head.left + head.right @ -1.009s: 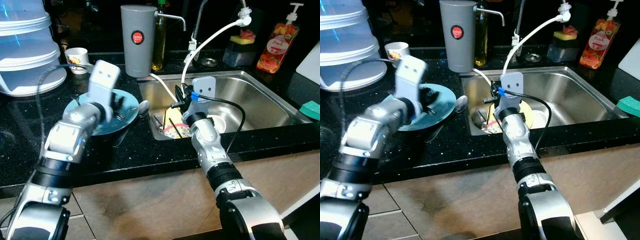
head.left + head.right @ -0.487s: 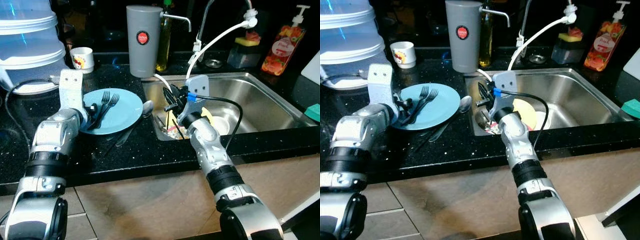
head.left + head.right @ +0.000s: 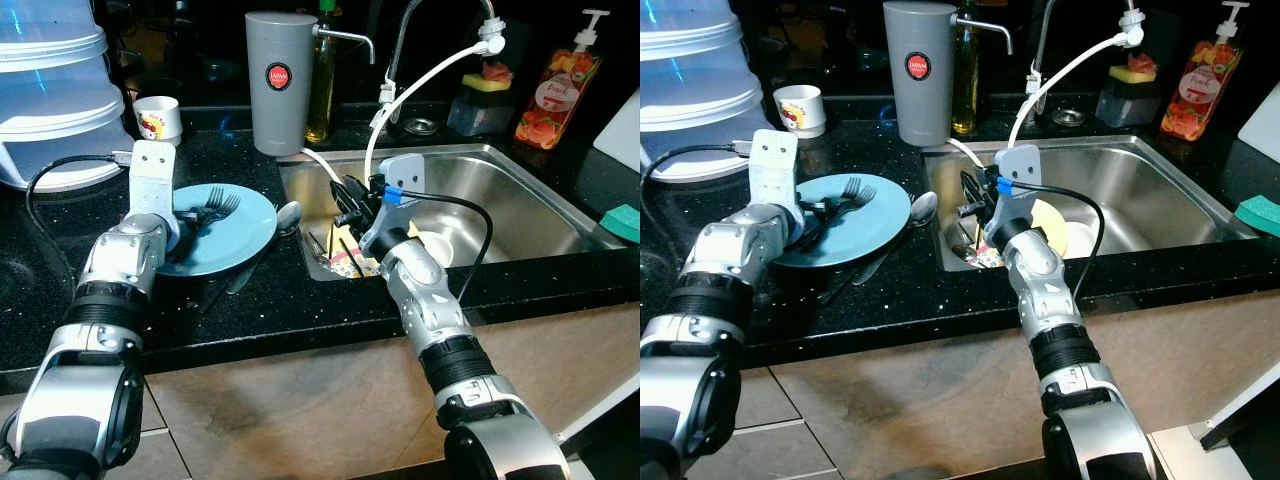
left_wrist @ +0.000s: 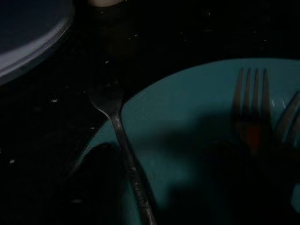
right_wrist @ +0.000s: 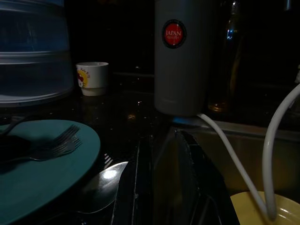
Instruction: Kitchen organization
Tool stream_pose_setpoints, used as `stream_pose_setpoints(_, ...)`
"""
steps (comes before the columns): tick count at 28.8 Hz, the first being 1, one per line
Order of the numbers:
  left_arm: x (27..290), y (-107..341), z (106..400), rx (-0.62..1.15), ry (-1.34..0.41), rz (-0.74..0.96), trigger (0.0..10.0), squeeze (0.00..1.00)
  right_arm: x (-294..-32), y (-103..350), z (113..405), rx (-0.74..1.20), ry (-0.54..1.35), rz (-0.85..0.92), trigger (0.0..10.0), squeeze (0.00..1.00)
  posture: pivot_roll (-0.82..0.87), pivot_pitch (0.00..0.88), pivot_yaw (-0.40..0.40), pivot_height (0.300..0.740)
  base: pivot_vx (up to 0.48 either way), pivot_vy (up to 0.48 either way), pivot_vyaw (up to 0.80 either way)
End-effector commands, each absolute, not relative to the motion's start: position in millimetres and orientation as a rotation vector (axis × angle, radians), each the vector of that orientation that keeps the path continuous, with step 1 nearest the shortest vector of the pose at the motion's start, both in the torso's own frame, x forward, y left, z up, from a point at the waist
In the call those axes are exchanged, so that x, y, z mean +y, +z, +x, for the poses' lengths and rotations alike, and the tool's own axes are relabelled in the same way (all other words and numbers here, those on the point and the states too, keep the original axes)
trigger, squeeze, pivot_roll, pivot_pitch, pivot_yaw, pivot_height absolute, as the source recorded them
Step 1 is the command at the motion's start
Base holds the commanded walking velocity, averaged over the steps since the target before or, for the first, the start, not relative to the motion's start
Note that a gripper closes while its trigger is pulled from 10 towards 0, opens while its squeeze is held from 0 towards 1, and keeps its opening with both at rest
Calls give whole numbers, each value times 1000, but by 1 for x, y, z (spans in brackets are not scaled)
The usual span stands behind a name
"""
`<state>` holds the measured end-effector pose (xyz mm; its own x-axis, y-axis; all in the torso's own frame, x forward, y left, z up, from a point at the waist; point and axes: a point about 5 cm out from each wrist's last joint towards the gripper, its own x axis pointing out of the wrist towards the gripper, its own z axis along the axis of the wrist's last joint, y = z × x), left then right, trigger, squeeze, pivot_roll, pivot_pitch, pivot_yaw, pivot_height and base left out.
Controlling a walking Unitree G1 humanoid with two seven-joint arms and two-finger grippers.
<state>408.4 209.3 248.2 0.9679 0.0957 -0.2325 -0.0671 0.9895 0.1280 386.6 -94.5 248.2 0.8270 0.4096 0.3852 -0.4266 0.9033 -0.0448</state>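
Forks (image 3: pixel 212 205) on blue plate (image 3: pixel 245 232), touching left tool (image 3: pixel 183 222).

1. Blue plate (image 3: pixel 245 225): round, flat on the black tabletop (image 3: pixel 260 300), left of the sink (image 3: pixel 500 200).
2. Forks (image 3: pixel 215 205): three, lying on the plate, one across its left rim, tines pointing far.
3. Spoon (image 3: pixel 285 215): beside the plate's right rim, bowl near the sink edge.
4. Yellow plate (image 3: pixel 1050 225): inside the sink.

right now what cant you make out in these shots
- Sink bottom near the drain: the right end effector and its arm cover the cutlery and yellow plate there.
- Left end effector: too dark in the left wrist view to tell open or shut.
- Soap bottle label: too small to read.
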Motion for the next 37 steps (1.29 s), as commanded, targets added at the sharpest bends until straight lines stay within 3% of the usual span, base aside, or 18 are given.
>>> stream_pose_setpoints(1,216,228,407,337,90,146,2627,0,-99,248,386,-393,436,60,10000,0,105,80,-14,740,0,0,0)
stream_pose_setpoints(2,216,227,407,345,85,152,0,0,-99,248,386,-390,436,62,10000,0,105,80,-14,740,0,0,0)
stream_pose_setpoints(19,217,243,413,256,104,148,0,0,-105,247,387,-371,422,74,10000,0,104,83,-11,740,0,0,0)
stream_pose_setpoints(28,209,303,409,-68,64,154,0,0,-111,257,388,-392,403,130,10000,0,100,85,-5,740,0,0,0)
stream_pose_setpoints(32,201,318,406,-148,4,96,0,0,-113,259,388,-396,398,151,10000,0,102,85,-6,740,0,0,0)
stream_pose_setpoints(37,177,333,396,-244,-235,-21,0,0,-115,266,389,-409,395,196,10000,0,104,83,-7,740,0,0,0)
